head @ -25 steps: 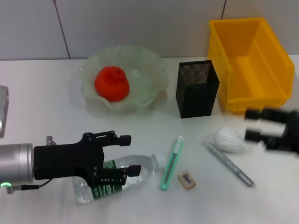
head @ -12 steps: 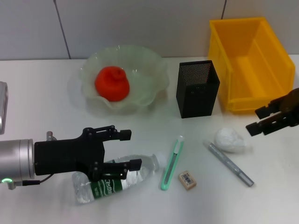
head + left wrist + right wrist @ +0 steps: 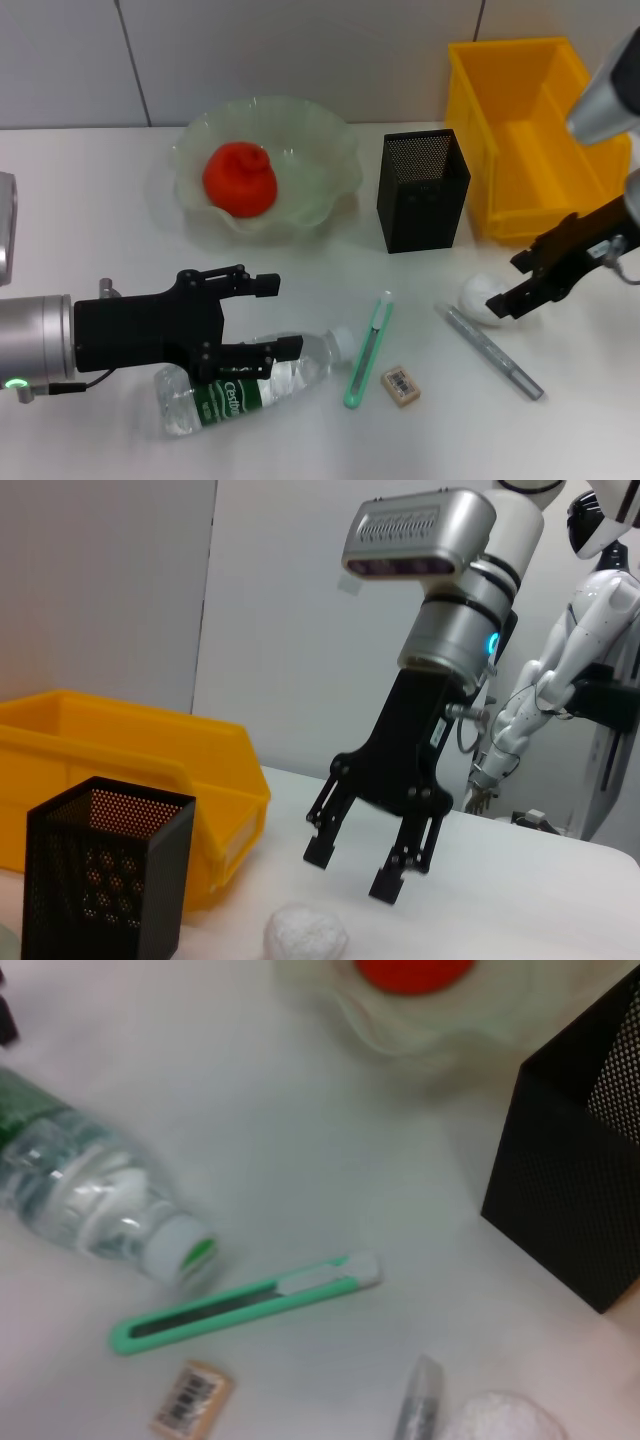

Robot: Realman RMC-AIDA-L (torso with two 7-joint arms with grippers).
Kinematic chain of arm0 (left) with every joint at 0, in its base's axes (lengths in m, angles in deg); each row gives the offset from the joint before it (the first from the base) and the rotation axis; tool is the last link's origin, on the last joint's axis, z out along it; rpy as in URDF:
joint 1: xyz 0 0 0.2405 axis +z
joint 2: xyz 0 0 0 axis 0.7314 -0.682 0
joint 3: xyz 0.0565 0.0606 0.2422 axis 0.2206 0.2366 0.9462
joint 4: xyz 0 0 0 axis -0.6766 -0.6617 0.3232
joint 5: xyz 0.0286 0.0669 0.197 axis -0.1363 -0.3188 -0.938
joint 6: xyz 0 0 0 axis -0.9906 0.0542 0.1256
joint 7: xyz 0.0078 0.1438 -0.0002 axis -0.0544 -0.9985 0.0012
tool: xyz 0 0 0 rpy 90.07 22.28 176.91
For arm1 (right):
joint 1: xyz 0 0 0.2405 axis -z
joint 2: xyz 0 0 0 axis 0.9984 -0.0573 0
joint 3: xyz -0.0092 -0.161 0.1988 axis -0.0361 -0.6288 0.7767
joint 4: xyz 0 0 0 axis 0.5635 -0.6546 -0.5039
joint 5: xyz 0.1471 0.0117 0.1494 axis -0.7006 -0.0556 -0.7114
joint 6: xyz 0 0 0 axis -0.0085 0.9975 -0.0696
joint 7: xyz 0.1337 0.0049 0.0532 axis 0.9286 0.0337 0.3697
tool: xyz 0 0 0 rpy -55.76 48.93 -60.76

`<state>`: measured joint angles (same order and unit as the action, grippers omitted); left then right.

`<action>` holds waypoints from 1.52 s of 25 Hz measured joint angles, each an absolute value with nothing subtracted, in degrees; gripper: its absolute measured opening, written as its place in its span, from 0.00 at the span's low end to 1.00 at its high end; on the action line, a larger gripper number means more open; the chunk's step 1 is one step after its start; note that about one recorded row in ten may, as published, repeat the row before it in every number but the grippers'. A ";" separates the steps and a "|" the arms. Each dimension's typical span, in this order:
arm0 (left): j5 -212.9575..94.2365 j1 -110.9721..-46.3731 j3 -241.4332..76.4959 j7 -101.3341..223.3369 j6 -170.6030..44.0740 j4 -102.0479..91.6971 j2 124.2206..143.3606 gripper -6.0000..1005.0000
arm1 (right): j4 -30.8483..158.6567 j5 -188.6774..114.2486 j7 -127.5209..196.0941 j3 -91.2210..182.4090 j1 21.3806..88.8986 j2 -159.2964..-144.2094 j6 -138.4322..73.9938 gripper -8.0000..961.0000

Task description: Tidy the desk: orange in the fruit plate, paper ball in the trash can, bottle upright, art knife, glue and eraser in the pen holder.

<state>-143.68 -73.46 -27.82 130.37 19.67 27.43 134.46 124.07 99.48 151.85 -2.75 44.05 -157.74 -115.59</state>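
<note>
Paper ball (image 3: 487, 299) lay on the white worktop (image 3: 90, 220), just in front of the yellow trash can (image 3: 535, 130) and beside the far tip of the glue (image 3: 492, 352). Over the last second my right gripper (image 3: 518, 286) swung in from the right edge and came down; it hung just above the ball, jaws spread wide, holding nothing. I read that as the ball pick being lined up, with the drop into the can a short carry back. The orange (image 3: 240, 178) already sat in the fruit plate (image 3: 320, 150). The bottle (image 3: 245, 382) lay on its side, long axis running left to right across the worktop, cap toward the art knife (image 3: 367, 347) on its right. My left gripper (image 3: 265, 318) had crept slightly over the bottle's midsection, jaws open well above it, not yet closed on it as far as I could judge. Knife ran near to far, white tip toward the pen holder (image 3: 422, 190); the glue slanted from far-left to near-right. The eraser (image 3: 400, 385) sat between the two, untouched.
</note>
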 joint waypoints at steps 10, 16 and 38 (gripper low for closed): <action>-143.56 -73.54 -27.82 130.56 19.17 27.34 134.54 0.81 | 120.02 99.13 152.66 -11.45 45.62 -158.26 -104.60 0.75; -143.55 -73.66 -27.82 130.61 19.13 27.34 134.63 0.81 | 117.50 98.95 152.54 -14.46 45.60 -158.38 -100.12 0.73; -143.90 -74.68 -28.70 130.84 18.32 27.24 134.59 0.81 | 137.85 96.74 159.50 -3.31 43.87 -158.05 -116.75 0.58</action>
